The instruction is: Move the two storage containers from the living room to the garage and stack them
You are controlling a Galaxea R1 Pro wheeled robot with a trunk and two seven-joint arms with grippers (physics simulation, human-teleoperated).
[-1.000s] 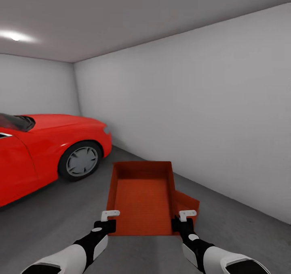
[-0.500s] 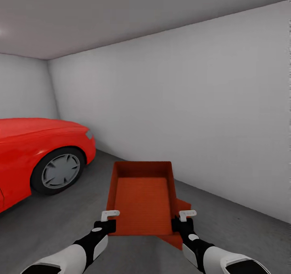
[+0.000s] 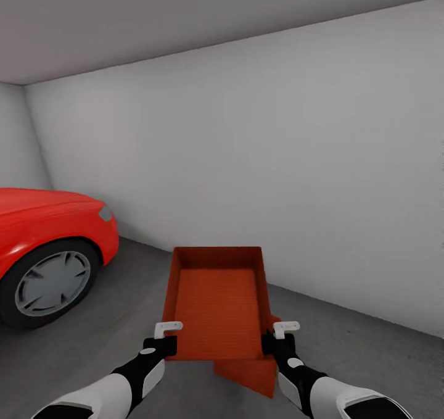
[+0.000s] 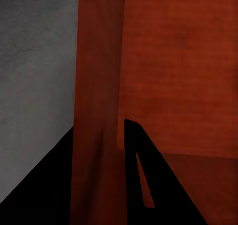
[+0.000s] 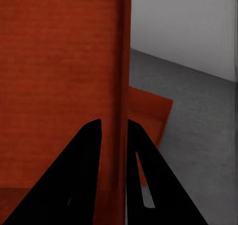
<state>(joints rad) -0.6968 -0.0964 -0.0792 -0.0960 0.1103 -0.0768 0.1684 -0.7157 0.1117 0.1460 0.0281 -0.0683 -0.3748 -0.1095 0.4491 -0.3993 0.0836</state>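
Starting at the left of the head view, the red car (image 3: 43, 246) noses in, its front wheel (image 3: 52, 283) planted on the dark grey floor (image 3: 111, 339) of the garage, with the plain white wall (image 3: 277, 160) running across behind. Moving toward the middle, the left gripper (image 3: 165, 332) is clamped on the near left corner of the carried container (image 3: 216, 302); the left wrist view confirms it, one dark finger (image 4: 144, 180) inside the bin and the other outside, the thin orange-red wall (image 4: 99, 111) pinched between them. That open bin is held level in the air in front of the robot, its long side pointing away toward the wall. Just below its near right corner, the second container (image 3: 250, 373) peeks out, lying on the floor under the carried one; whether the two touch cannot be told. Over to the right, the right gripper (image 3: 285, 331) grips the near right corner of the raised bin, and the right wrist view shows its fingers (image 5: 82, 175) closed on either side of the side wall (image 5: 121, 86), with the lower bin's corner (image 5: 148, 111) and grey floor beyond.
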